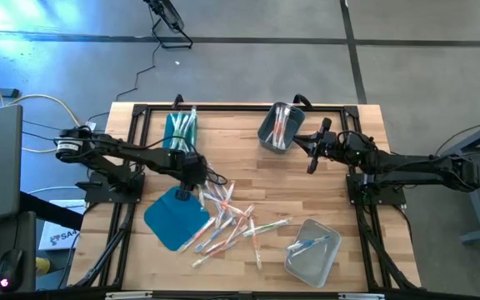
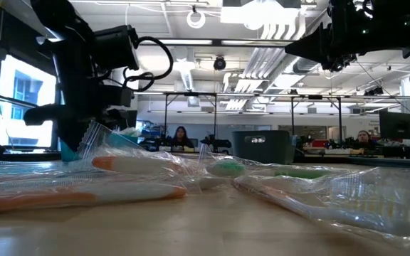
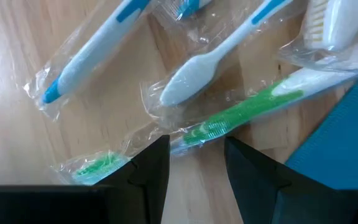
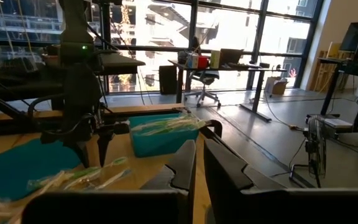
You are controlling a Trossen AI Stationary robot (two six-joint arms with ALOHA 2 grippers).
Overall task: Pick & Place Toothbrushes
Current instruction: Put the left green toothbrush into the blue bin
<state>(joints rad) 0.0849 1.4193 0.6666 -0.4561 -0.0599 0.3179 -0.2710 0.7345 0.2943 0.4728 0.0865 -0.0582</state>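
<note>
The left gripper (image 1: 197,182) hangs low over the light wooden table (image 1: 340,200), at the far edge of the scattered pile of thin plastic-wrapped toothbrushes (image 1: 227,218); its two dark fingers (image 3: 151,171) stand spread apart with nothing between them, and just beyond their tips lies a green-and-white wrapped toothbrush (image 3: 241,112) flat on the wood; beside it lie a white-headed brush with a blue handle (image 3: 219,53) and another blue-and-white one (image 3: 89,56), each in its own clear sleeve.

The pile spreads across the middle of the table, touching the flat teal lid (image 1: 172,218) on the left arm's side; more brushes, green ones, fill the teal rectangular bin (image 1: 182,129) at the far edge; orange-tinted ones stand in the grey bin (image 1: 279,129) near the right arm; blue ones lie in the clear rectangular bin (image 1: 312,248) at the near edge.

The right gripper (image 1: 313,158) waits raised above the table just beside the grey bin, well apart from the pile; its fingers (image 4: 182,165) are nearly closed, a narrow gap between them, gripping nothing.

In the low view people sit at desks in the room behind.
</note>
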